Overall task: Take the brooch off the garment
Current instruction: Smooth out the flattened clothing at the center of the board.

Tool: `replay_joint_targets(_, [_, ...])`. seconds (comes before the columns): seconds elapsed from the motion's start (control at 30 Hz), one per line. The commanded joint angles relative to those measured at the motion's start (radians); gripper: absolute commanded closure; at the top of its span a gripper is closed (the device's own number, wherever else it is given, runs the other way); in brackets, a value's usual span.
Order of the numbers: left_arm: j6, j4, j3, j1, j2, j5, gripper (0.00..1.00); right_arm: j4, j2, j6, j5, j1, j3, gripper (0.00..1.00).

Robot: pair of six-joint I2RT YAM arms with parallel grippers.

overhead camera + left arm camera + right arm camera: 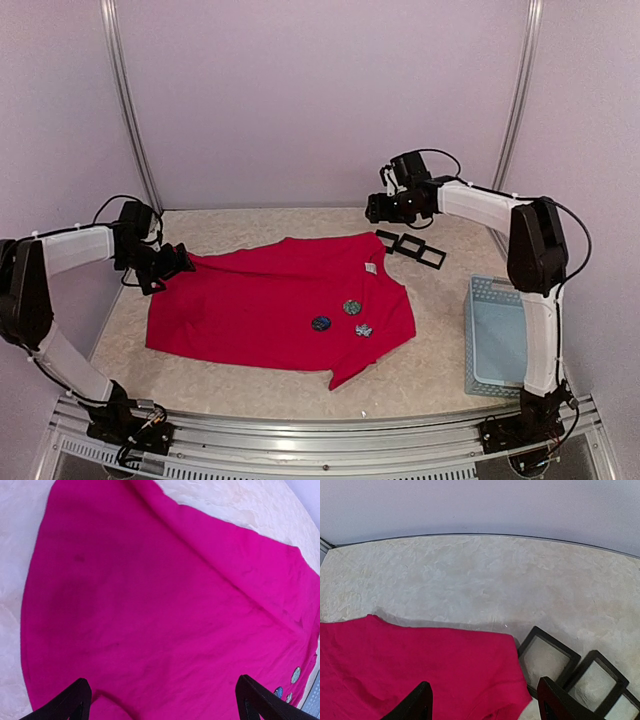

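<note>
The red garment [270, 300] lies spread flat on the table. Three small brooches sit on its chest: one greenish [352, 307], one dark blue [320, 323], one silvery [364, 329]. They also show at the right edge of the left wrist view, the nearest brooch [296, 674] among them. My left gripper [175, 262] hovers open over the garment's left edge [150, 605], with nothing between its fingers [70, 702]. My right gripper [375, 208] is raised over the back right. It stands open and empty above the garment's shoulder [420, 665].
Three black-framed display trays [410, 245] lie in a row behind the garment's collar, close under my right gripper [487, 702]; the nearest tray [547, 657] touches the fabric edge. A pale blue plastic basket [497, 335] stands at the right, beside the right arm.
</note>
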Motion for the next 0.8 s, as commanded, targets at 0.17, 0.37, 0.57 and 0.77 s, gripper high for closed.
replay_joint_targets(0.17, [-0.183, -0.101, -0.181, 0.030, -0.159, -0.062, 0.01, -0.027, -0.379, 0.110, 0.133, 0.077, -0.420, 0.26])
replay_joint_targets(0.37, [-0.354, -0.114, -0.358, 0.031, -0.305, -0.077, 0.03, 0.004, -0.486, 0.155, 0.098, 0.091, -0.594, 0.26])
replay_joint_targets(0.57, [-0.453, -0.096, -0.452, 0.036, -0.430, -0.070, 0.03, -0.067, -0.542, 0.153, 0.079, 0.091, -0.689, 0.26])
replay_joint_targets(0.77, [-0.432, -0.127, -0.451, 0.038, -0.393, -0.115, 0.09, -0.067, -0.645, 0.179, 0.097, 0.091, -0.835, 0.26])
